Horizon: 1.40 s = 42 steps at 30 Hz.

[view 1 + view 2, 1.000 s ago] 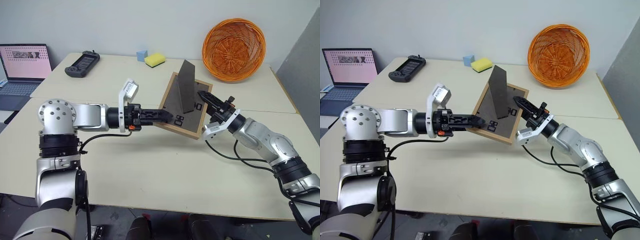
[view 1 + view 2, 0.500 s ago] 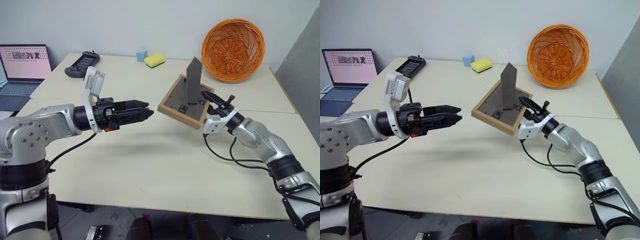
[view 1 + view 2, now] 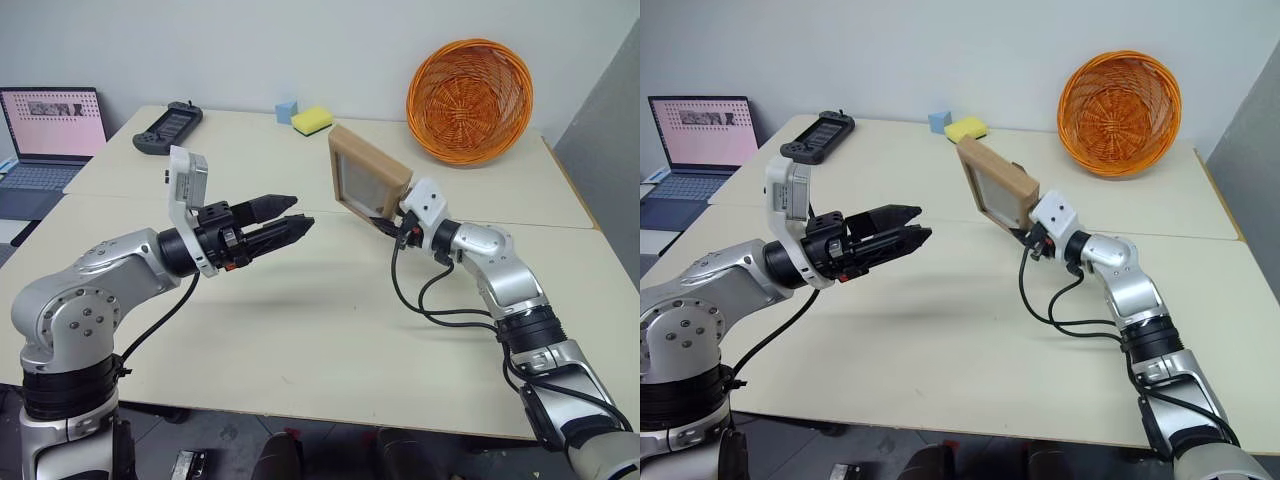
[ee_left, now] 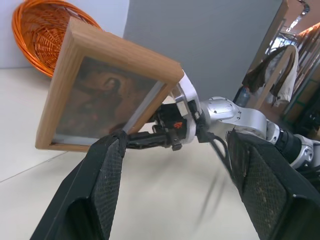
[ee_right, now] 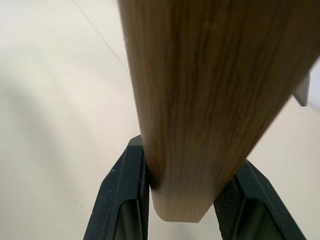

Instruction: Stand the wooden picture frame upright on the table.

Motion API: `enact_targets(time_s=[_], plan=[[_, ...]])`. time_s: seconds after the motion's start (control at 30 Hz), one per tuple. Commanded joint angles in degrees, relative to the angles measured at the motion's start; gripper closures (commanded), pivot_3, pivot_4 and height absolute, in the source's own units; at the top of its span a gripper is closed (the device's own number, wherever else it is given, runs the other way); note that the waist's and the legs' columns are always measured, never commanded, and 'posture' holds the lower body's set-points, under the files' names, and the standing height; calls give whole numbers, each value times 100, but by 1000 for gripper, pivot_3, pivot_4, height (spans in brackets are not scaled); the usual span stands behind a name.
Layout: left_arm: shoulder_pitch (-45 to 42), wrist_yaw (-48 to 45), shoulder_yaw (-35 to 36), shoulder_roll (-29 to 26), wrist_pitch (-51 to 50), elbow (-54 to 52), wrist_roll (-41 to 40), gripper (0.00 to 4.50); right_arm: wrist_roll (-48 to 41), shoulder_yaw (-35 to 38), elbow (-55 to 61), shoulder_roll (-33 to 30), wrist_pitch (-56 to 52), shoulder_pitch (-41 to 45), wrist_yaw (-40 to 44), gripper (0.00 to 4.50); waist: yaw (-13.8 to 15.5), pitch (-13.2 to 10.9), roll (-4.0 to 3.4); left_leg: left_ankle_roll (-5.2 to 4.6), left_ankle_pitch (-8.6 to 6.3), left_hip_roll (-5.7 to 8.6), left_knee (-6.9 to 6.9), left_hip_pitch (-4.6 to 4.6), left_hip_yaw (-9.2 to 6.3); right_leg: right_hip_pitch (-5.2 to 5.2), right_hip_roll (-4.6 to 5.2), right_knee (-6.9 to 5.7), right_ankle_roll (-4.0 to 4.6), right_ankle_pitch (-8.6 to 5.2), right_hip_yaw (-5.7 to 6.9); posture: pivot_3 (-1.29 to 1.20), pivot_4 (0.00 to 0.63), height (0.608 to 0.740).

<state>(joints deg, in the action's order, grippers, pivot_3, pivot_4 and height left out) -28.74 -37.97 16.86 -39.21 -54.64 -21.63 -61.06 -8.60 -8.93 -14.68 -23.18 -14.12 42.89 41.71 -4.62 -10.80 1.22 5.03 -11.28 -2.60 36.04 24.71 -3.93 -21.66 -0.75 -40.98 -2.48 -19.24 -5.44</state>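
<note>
Right wrist view shows my right claw (image 5: 182, 212) clenched on the picture frame (image 3: 365, 178); my left claw (image 3: 285, 218) hangs released. I should lower it gently, stand spread, onto the surface (image 3: 330, 330).

Picture frame (image 3: 368, 176) light matt wood; basket (image 3: 468, 98) woven wicker; table (image 3: 330, 330) smooth matt.

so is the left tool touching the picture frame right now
Apart. The left eye view shows the left tool open over the table, with bare tabletop between it and the wooden picture frame, which the right tool holds.
</note>
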Motion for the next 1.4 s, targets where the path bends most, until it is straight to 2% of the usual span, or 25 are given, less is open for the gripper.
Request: enact_targets(time_s=[0.03, 0.23, 0.63, 0.87, 1.0, 1.4], plan=[[16, 29, 80, -7, 106, -159, -131, 1113, -605, 306, 412, 87, -610, 80, 346, 3137, -7, 0, 0, 0, 0, -1, 0, 0, 0, 0, -1, 0, 0, 0, 0, 0, 150, 740], [272, -336, 36, -474, 109, -225, 83, 1113, -772, 311, 58, 244, -938, 155, 558, 3137, -20, -1, -1, 0, 0, -2, -2, 0, 2, -5, -5, 0, 0, 0, -2, 0, 150, 740], [1120, -776, 8, -1233, 921, -762, 1268, 1113, -887, 242, -739, 765, -1047, 192, 863, 3137, -21, -1, -2, -1, -1, -7, -8, -1, 7, -9, -9, 6, -1, -1, -5, 0, 150, 740], [1233, -495, 216, -1103, 911, -864, 1141, 1113, -1100, -185, -313, 887, -1380, 2, 1767, 3137, -10, -2, -3, -1, -1, -8, -9, 1, 6, -10, -9, 7, -1, -1, -5, 0, 150, 740], [1175, -394, 231, -1088, 892, -857, 1082, 1113, -860, -426, -604, 1041, -1206, 95, 1779, 3137, -21, -2, -3, -1, -1, -10, -9, 0, 7, -11, -12, 7, -2, -1, -5, 0, 150, 740], [1126, -275, 219, -1158, 890, -859, 988, 1113, -520, -301, -1755, 1127, -616, 311, 1474, 3137, -18, -2, -2, -1, -1, -10, -8, -2, 7, -9, -12, 8, -2, -1, -5, 0, 150, 740]])
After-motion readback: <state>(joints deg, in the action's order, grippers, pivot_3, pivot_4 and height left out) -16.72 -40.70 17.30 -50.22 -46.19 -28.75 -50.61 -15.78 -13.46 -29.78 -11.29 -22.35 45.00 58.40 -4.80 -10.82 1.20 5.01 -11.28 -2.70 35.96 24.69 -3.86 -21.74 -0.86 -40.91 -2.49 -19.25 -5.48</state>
